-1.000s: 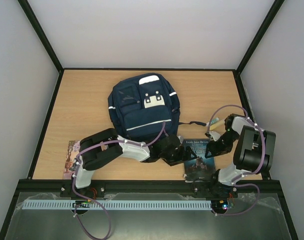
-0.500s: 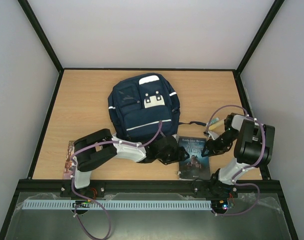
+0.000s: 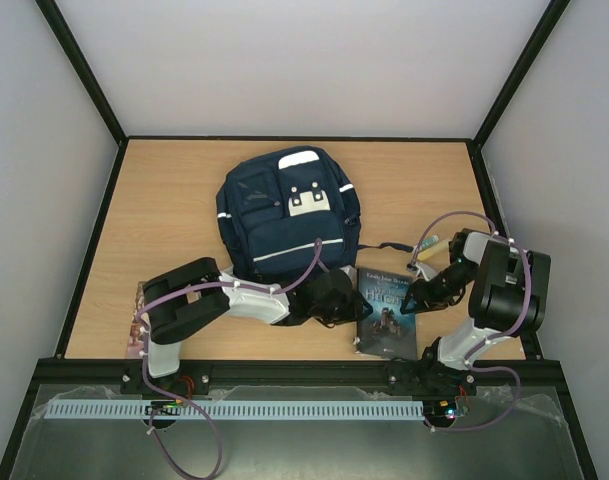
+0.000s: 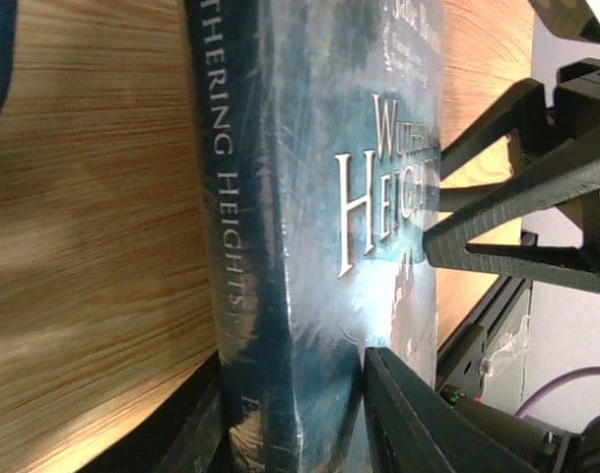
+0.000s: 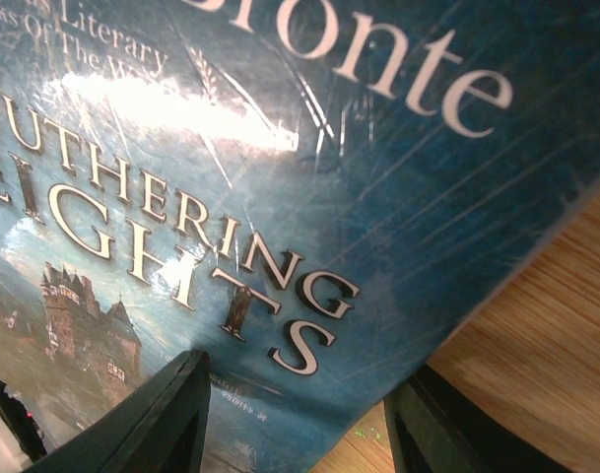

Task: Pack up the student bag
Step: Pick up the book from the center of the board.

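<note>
Judging the student bag (image 3: 287, 215) soft and floppy, I plan to take its far top edge; left jaws clasp the book (image 4: 309, 197), right jaws I cannot tell.

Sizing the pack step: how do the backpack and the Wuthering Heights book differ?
Size: the backpack is far bigger than the book. Look: backpack is navy fabric with white stripes; book has a glossy teal cover with white lettering. Place: backpack is central on the table; book lies by its front edge. Shared: both are blue-toned.
</note>
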